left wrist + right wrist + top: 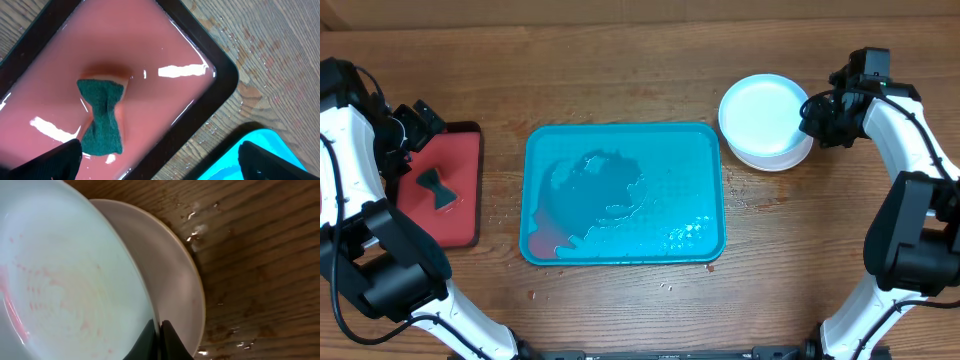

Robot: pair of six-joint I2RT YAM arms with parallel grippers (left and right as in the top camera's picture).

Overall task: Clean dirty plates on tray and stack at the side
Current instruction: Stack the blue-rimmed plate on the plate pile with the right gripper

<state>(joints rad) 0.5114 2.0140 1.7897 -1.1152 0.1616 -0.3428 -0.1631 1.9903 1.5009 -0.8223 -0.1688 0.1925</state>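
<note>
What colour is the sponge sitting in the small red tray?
Dark green sponge, pinched at the middle like a bow tie; clearest in the left wrist view.

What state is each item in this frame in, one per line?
tray: wet, puddled, no plates on it.
plates: stacked right of the tray.
top plate: faint red smears, rim gripped.
sponge: loose in the red tray.
left hand: open over the red tray.
right hand: shut on top plate's rim.
</note>
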